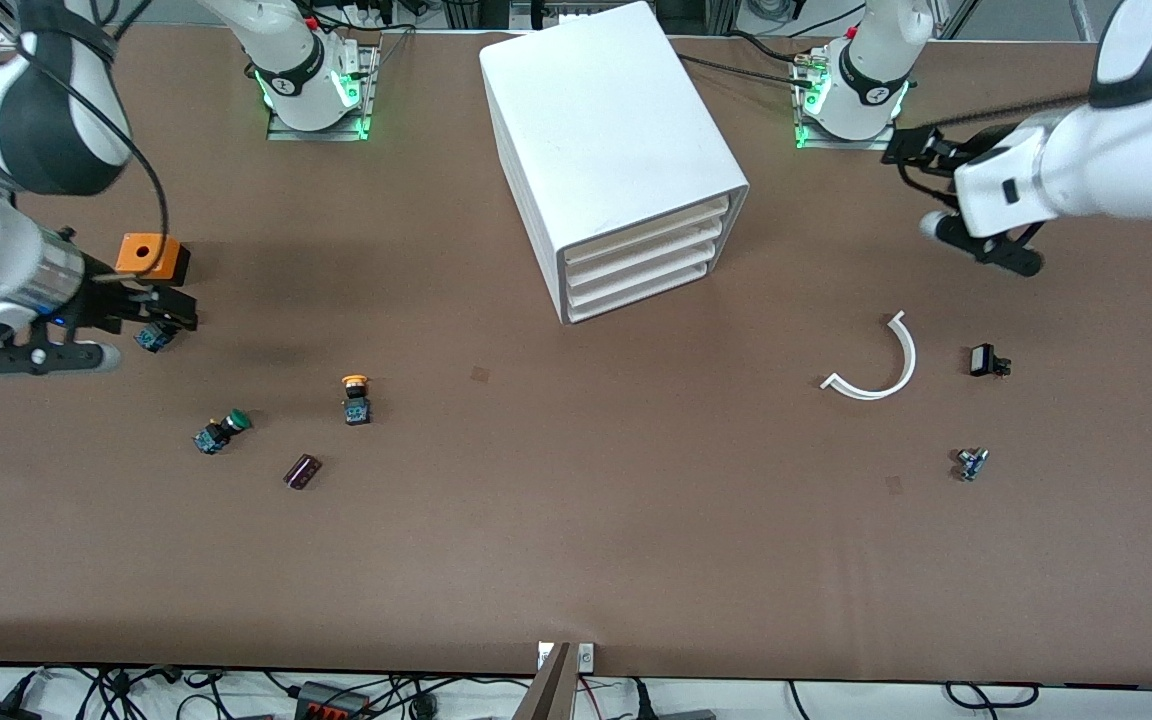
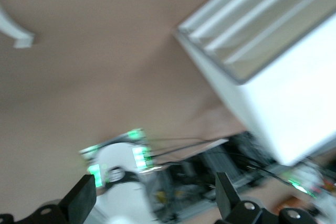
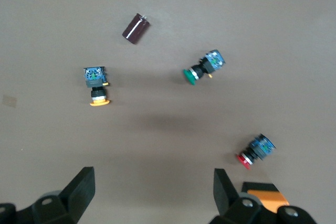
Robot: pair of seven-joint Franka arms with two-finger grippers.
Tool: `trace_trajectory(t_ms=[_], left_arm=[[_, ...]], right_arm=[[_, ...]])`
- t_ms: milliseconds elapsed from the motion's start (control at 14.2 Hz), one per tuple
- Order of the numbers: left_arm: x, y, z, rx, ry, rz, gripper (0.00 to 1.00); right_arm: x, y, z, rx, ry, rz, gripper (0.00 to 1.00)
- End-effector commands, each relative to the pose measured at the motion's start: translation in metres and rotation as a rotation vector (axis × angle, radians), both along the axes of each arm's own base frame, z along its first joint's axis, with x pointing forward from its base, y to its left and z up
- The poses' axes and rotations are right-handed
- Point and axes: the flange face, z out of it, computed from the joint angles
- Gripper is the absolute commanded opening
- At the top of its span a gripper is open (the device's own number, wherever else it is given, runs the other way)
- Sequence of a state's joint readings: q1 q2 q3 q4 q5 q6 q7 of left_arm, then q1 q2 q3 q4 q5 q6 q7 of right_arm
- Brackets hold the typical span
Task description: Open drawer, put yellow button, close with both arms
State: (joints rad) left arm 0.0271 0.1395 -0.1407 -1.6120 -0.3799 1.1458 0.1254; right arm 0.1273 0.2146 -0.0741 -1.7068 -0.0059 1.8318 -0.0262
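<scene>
**Drawer shut, button untouched**

Nearest the camera lies a small dark-red cylinder (image 1: 302, 471), glossy, beside the green-capped button (image 1: 221, 431) and the yellow button (image 1: 356, 398), which rests on the matte brown table (image 1: 576, 540) toward the right arm's end. The drawer (image 1: 648, 231), the top one of the smooth white boxy cabinet (image 1: 608, 140), looks closed, so every step remains. The right gripper (image 3: 152, 190) hangs spread over the red-capped button (image 3: 254, 151); the left gripper (image 2: 155, 198) waits spread near the cabinet and a curved white plastic strip (image 1: 881, 365).
</scene>
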Motion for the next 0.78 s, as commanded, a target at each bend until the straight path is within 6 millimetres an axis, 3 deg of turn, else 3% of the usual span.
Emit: trace_trajectory(t_ms=[0, 141, 283, 424, 565, 707], left_arm=[[0.034, -0.015, -0.049, -0.266, 0.1, 0.03, 1.0], [0.051, -0.036, -0.076, -0.402, 0.04, 0.033, 1.0], [0.064, -0.071, -0.107, -0.494, -0.024, 0.009, 1.0], [0.072, -0.085, -0.151, -0.602, 0.015, 0.031, 1.0], [0.064, -0.095, -0.179, -0.674, 0.009, 0.035, 1.0], [0.045, -0.115, -0.203, -0.802, -0.016, 0.041, 0.86]], right_arm=[[0.01, 0.039, -0.039, -0.01, 0.015, 0.058, 1.0], [0.016, 0.06, -0.078, -0.014, 0.037, 0.087, 1.0], [0.02, 0.075, -0.117, -0.024, 0.049, 0.069, 1.0], [0.021, 0.096, -0.148, 0.004, 0.057, 0.076, 1.0], [0.023, 0.104, -0.174, 0.04, 0.062, 0.056, 1.0], [0.023, 0.118, -0.192, 0.038, 0.05, 0.078, 1.0]])
